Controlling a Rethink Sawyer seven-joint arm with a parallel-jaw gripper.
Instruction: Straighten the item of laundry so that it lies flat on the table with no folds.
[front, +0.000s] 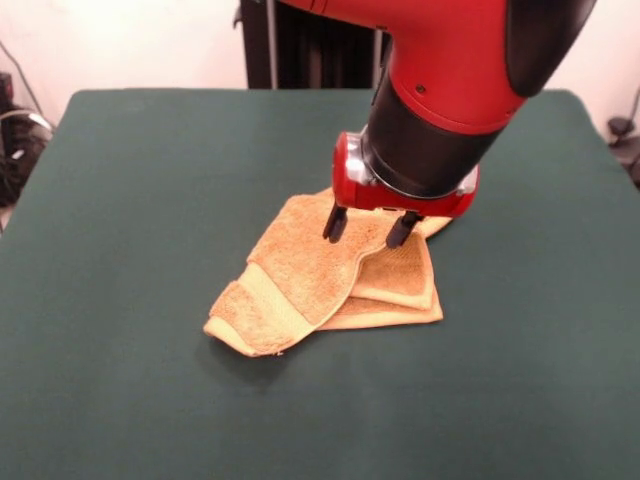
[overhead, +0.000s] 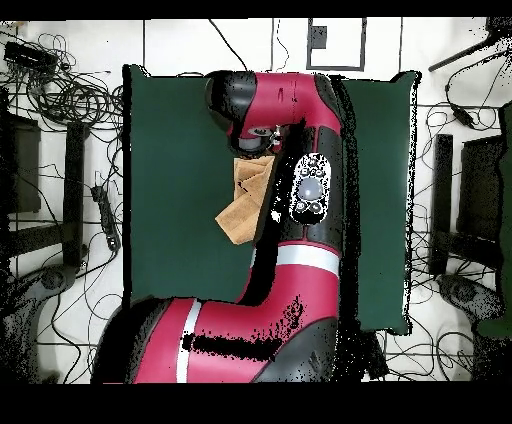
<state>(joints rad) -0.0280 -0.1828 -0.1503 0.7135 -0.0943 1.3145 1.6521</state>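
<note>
Front view shows the job far from done. Nearest the camera, the towel (front: 325, 280) lies bunched in the middle part of the table (front: 130, 300), folded over itself in several layers: a thick front flap with a woven band curls down to a rounded corner at the near left, a second layer pokes out flat beneath it on the right, and a smaller square fold sits on top of that. No part looks spread to a single layer, so by my reading all the unfolding is left, and each flap must be drawn outward before the cloth can lie flat. Just behind these folds the gripper (front: 367, 226) hangs over the towel's rear half, its two dark fingers (front: 335, 223) apart with a clear gap between them, tips down over the terry surface; they clamp nothing that I can see, and whether they touch the cloth is hard to tell. Above it the red wrist and black sleeve rise steeply and lean to the right. In the overhead view the arm (overhead: 300, 200) reaches across the green and covers much of the towel.
</note>
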